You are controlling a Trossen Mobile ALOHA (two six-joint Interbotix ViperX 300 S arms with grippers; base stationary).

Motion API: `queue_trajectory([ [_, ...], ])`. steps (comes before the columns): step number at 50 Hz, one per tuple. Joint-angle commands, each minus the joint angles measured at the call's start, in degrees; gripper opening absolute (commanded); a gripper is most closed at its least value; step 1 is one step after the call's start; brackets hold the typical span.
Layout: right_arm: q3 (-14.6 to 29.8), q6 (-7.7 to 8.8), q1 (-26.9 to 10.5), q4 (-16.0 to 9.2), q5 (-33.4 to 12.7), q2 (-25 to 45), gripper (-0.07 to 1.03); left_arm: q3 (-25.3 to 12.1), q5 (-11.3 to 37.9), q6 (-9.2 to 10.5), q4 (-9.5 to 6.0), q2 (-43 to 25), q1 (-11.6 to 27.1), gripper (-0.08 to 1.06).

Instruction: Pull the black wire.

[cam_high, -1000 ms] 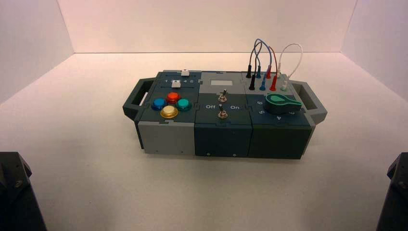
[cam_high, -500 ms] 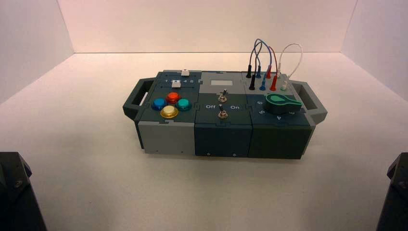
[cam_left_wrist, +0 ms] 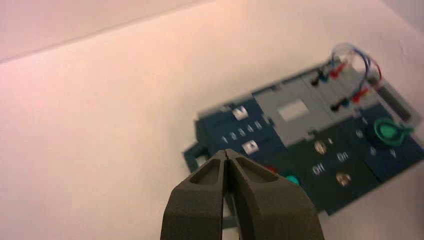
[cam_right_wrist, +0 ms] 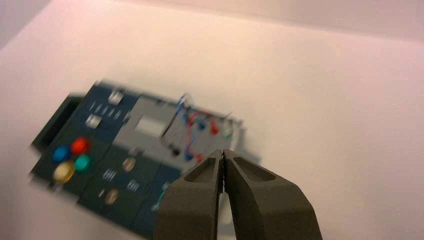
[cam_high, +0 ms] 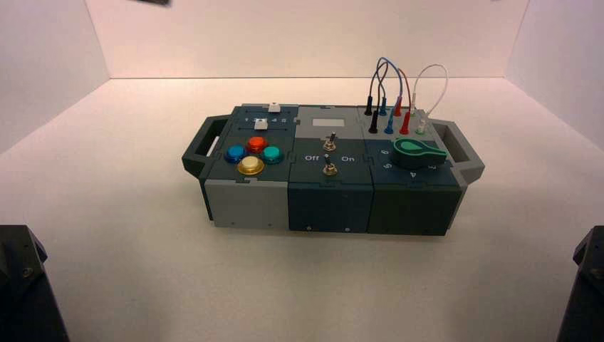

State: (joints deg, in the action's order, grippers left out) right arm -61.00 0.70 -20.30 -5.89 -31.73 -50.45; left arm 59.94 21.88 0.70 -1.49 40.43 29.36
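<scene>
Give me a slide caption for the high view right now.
Grey-and-dark control box with thin looped black wire still plugged in at its right.

White wire (cam_high: 446,85) arches just beside the red wire (cam_high: 409,89).

The box's buttons are red (cam_high: 256,144), blue (cam_high: 236,154), green (cam_high: 271,154) and yellow (cam_high: 251,165).

- The 4 buttons (cam_high: 253,155) are before the 2 sliders (cam_high: 267,116), on the left.
- The 2 switches (cam_high: 329,157) stand between buttons and knob (cam_high: 417,153).
- The wires (cam_high: 392,78) are behind the knob.
</scene>
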Motion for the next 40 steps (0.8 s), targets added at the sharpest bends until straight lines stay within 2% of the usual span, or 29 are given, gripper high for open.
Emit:
queue_trajectory([
  [1,2.9,-0.09,-5.4,-0.6,-0.8,4.7,0.05,-2.5,-0.3,0.18,-0.62,-3.1,1.9,-0.03],
  [6,3.7,-0.09,-8.5,-0.7,-1.1,8.5,0.08,-2.7,-0.4,0.26,-1.67,-5.0,3.1,-0.03],
  [14,5.2,-0.09,-11.6,-0.8,-1.2,13.1,0.22,-3.1,-0.4,0.26,-1.67,-6.8,4.1,-0.03],
  [21,6.2,0.18,-11.7,-0.8,-1.2,17.1,0.26,-3.3,-0.5,0.26,-1.76,-8.0,4.3,-0.03],
  [27,7.5,0.09,-12.2,-1.0,-2.7,21.3,0.35,-3.3,-0.6,0.26,-1.76,-8.3,4.5,-0.03],
  [40,11.7,0.35,-12.4,-1.1,-4.3,31.2,0.37,-3.6,-0.5,0.26,-1.76,-8.6,5.1,-0.03],
])
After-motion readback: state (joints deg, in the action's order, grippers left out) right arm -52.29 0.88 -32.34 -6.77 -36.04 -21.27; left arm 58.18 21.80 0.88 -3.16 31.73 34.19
